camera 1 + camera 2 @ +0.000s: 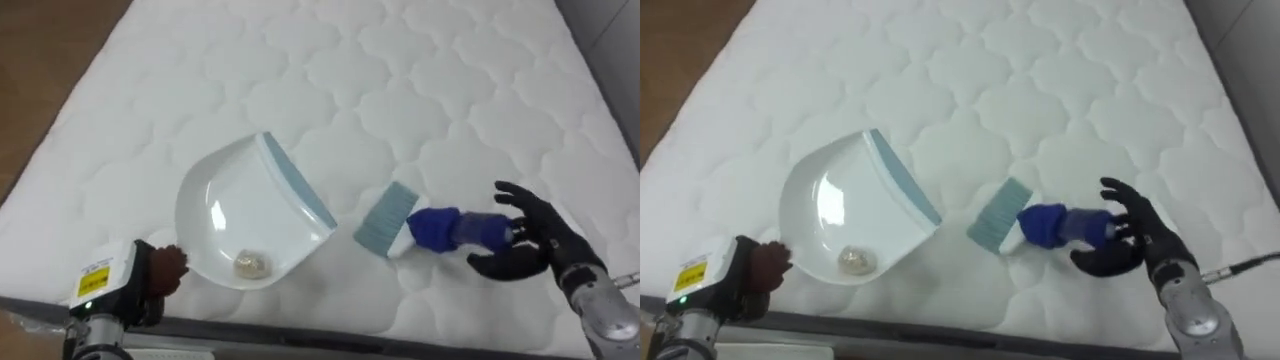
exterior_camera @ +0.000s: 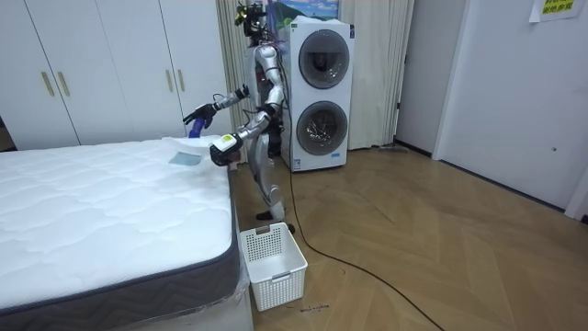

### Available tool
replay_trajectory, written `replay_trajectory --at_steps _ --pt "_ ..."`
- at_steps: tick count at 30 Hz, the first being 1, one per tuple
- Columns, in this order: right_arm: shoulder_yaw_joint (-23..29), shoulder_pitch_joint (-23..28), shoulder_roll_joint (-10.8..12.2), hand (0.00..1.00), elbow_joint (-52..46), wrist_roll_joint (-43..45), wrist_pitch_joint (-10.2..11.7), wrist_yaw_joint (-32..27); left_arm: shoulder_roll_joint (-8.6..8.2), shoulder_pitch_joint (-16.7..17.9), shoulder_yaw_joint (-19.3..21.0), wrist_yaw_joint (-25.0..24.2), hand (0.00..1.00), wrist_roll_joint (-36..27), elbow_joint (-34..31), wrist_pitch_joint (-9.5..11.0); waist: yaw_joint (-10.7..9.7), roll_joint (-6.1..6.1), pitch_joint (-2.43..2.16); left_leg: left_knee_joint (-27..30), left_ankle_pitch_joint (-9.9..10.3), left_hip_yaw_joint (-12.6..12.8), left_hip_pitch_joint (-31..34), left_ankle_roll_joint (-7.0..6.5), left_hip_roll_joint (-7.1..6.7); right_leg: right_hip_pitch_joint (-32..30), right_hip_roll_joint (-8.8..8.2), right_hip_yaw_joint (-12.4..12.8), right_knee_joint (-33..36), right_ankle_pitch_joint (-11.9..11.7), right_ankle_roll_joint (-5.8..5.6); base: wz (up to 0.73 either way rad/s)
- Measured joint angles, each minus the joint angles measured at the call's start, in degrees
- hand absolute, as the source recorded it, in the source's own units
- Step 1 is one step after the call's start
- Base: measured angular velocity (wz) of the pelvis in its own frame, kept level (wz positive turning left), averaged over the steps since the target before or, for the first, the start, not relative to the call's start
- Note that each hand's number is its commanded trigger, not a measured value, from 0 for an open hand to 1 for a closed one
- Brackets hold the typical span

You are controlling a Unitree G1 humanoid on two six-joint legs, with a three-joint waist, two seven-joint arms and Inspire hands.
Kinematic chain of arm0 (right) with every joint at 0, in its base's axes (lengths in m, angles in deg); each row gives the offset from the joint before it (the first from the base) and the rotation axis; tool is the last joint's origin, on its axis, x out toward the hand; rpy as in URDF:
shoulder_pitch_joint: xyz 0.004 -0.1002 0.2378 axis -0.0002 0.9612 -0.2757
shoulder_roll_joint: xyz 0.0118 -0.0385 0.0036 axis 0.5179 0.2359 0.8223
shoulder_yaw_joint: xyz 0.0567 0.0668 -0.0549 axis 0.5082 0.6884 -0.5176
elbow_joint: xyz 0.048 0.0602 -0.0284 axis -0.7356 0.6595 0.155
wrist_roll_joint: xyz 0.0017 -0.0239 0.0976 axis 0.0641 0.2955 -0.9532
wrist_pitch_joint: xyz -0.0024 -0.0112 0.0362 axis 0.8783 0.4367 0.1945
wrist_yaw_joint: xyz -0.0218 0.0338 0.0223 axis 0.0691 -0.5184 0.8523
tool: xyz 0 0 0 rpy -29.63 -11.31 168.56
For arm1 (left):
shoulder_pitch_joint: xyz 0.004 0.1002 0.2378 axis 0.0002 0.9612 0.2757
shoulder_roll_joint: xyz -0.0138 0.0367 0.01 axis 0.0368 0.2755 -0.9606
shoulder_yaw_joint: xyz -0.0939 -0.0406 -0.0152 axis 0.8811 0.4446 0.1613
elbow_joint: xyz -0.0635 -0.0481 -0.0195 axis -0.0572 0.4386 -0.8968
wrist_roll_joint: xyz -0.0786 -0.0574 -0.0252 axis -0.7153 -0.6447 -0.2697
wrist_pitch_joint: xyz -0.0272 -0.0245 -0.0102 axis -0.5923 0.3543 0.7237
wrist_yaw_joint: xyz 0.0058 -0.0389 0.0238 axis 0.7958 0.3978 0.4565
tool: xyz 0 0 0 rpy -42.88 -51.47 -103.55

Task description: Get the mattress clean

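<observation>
Crumb (image 1: 250, 264) lies loose in your dustpan (image 1: 235, 205), left hand (image 1: 165, 268) clenched on its rear, right hand (image 1: 535, 240) open at the brush (image 1: 430, 228); tip the pan and it spills onto the mattress (image 1: 400, 80).

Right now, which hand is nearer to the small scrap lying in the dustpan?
Left. The left hand is at the dustpan's near rim, just left of the scrap; the right hand is far to its right, open at the brush.

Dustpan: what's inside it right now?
One small beige crumpled scrap lies in the white dustpan, near its back wall. The rest of the pan is bare. Its handle is covered by the left robot hand.
</observation>
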State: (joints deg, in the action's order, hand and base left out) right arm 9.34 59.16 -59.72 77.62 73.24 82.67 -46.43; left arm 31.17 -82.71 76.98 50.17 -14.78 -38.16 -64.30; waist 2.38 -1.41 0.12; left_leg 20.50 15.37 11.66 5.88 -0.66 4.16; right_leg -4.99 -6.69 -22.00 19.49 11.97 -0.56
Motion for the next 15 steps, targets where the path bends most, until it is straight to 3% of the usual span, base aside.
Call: replay_trajectory --at_steps 3,5,8,10,13,15 --pt "0.0 0.0 0.2 0.0 -0.4 -2.9 0.0 -2.5 -2.31 0.4 2.8 0.0 1.0 -1.2 -1.9 0.0 1.5 0.53 -0.06 -0.8 -0.3 0.1 -0.1 0.16 -0.02 0.0 0.04 0.0 -0.1 0.0 0.01 0.01" --pt "0.0 -0.4 1.0 0.0 -0.7 -4.7 0.0 -3.9 -2.98 0.4 3.7 0.0 1.0 -3.0 -2.4 0.0 2.0 0.53 -0.06 -0.6 -0.5 0.0 0.2 0.28 0.07 0.0 -0.01 -0.9 -0.1 0.0 0.06 0.09" --pt "0.0 -0.6 1.5 0.0 -0.7 -6.5 0.0 -7.1 -4.12 0.9 3.6 0.1 1.0 -7.2 -2.6 0.0 1.8 0.92 0.01 -0.1 -0.6 0.6 1.1 0.37 0.35 1.0 -0.35 -3.9 -0.3 0.0 0.07 0.43" --pt "0.1 -0.8 1.6 0.0 -0.7 -6.8 0.0 -9.6 -4.74 1.4 3.4 -0.5 1.0 -8.4 -2.5 -0.4 0.7 1.0 0.0 0.3 -1.0 5.2 2.0 -0.19 1.28 2.2 -1.04 -6.4 -0.6 0.3 -0.26 0.76" --pt "0.4 -2.1 1.7 0.0 -0.8 -9.0 0.0 -12.6 -4.92 1.4 3.4 -2.0 1.0 -8.8 -2.6 -1.0 -0.5 0.99 0.01 1.3 -1.6 9.5 3.4 -1.18 1.52 2.6 -2.5 -8.9 0.2 1.3 -0.82 0.74" --pt "0.4 -2.3 1.8 0.0 -1.8 -10.4 0.0 -14.1 -5.05 1.4 3.4 -2.4 1.0 -9.1 -2.6 -1.1 -0.5 1.0 0.02 1.2 -1.8 9.7 3.6 -1.53 1.14 2.7 -3.25 -10.3 0.8 1.6 -1.15 0.52"
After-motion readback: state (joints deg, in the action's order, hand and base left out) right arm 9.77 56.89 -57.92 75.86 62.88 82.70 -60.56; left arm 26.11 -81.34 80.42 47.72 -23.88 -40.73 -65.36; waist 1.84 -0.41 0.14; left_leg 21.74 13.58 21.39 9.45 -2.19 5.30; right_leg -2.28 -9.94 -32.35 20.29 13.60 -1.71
